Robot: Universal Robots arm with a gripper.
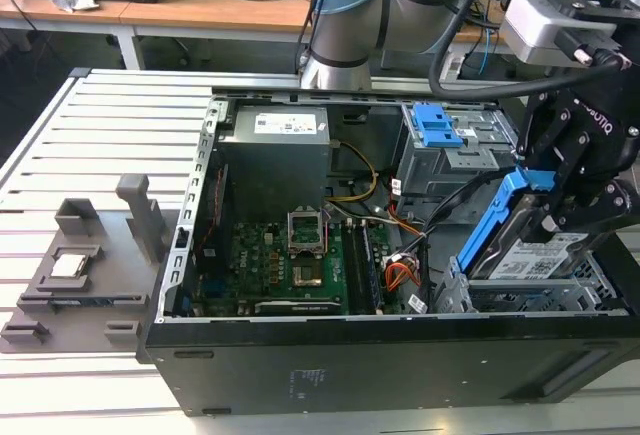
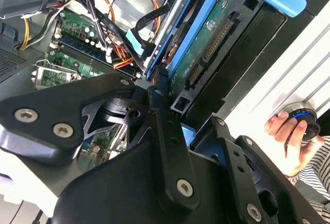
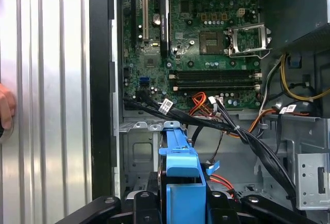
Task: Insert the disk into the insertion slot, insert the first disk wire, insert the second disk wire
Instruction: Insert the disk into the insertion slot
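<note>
gripper (image 1: 560, 220) clamped on disk (image 1: 530, 255), fingers half open around the blue bracket (image 1: 492, 223), likely because the frame gives firmer hold than the flat metal. held tilted above slot (image 1: 596, 277), at near corner of case (image 1: 350, 355) on the exterior view's right: low end down at the bay mouth, high end up in air. not yet seated, as far as can be judged. tilted so, probably, to enter the bay at an angle and stay off the cables (image 3: 206, 121) lying between bay and board (image 3: 206, 44). connector edge (image 2: 214, 41) of disk bare in the second wrist view, no wire in it. outside the case wall, a hand (image 2: 289, 131) resting on a round knob, perhaps for stopping the arm.
</note>
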